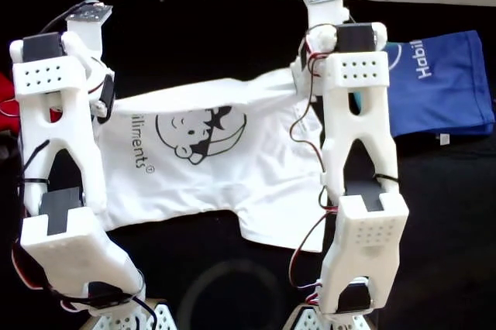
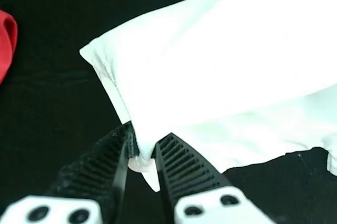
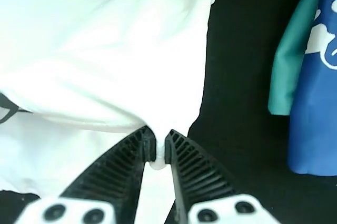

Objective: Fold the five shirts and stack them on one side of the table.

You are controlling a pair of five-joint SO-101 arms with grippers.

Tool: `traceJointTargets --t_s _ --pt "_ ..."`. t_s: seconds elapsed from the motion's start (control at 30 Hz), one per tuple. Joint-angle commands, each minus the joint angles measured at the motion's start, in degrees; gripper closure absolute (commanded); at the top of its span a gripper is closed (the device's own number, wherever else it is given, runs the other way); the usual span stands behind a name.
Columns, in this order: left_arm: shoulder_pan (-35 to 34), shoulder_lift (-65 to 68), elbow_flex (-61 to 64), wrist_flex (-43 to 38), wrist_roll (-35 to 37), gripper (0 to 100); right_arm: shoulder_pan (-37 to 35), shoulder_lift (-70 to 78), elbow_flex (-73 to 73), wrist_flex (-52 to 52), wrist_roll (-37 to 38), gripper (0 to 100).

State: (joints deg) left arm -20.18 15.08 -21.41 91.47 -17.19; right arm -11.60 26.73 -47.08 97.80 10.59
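Note:
A white shirt [image 1: 201, 163] with a black cartoon print lies spread on the black table, partly lifted at its far edge. My left gripper [image 2: 142, 153] is shut on the shirt's [image 2: 221, 71] left edge, cloth pinched between its black fingers [image 2: 179, 166]. My right gripper [image 3: 158, 148] is shut on the white shirt's [image 3: 105, 56] right corner. In the high view the left arm [image 1: 58, 136] stands over the shirt's left end and the right arm [image 1: 356, 144] over its right end.
A folded blue shirt [image 1: 442, 86] lies on a teal one [image 3: 287, 66] at the table's right side. A red cloth [image 2: 6, 40] sits at the far left edge [image 1: 6, 94]. Bare black table [image 1: 217, 28] lies behind the white shirt.

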Motion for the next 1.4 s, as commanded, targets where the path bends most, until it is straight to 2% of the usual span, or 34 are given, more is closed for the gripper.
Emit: traceJointTargets --t_s 0.0,0.1,0.2,0.47,0.7,0.9,1.0,1.23,1.37 --pt "0.0 -1.0 -4.6 5.2 -0.3 99 -0.3 -0.8 -5.1 3.4 -0.4 99.2" --pt "0.0 -1.1 -5.9 9.1 -0.3 99 0.6 -1.9 -5.2 3.4 -0.4 99.2" --pt "-0.5 -2.6 -3.6 9.5 -0.4 99 0.5 -6.5 0.0 3.4 -0.4 99.2" --pt "2.1 -21.1 18.2 9.1 -5.2 99 0.7 -25.8 27.7 2.8 0.0 99.2" --pt "1.7 -32.5 42.6 -2.5 -9.8 99 0.7 -37.3 48.7 -3.0 0.1 99.2" --pt "1.6 -38.0 56.0 -7.3 -12.8 99 0.7 -45.8 66.2 -9.5 2.8 99.2" --pt "1.0 -40.2 59.0 -8.4 -14.6 99 0.8 -49.5 71.5 -10.3 2.8 99.2" --pt "-5.1 -41.1 60.3 -11.9 -15.0 99 0.8 -54.5 75.1 -9.9 2.8 99.2" --pt "-4.4 -41.1 63.4 -13.8 -15.0 99 0.8 -54.5 79.3 -10.4 2.8 99.2"
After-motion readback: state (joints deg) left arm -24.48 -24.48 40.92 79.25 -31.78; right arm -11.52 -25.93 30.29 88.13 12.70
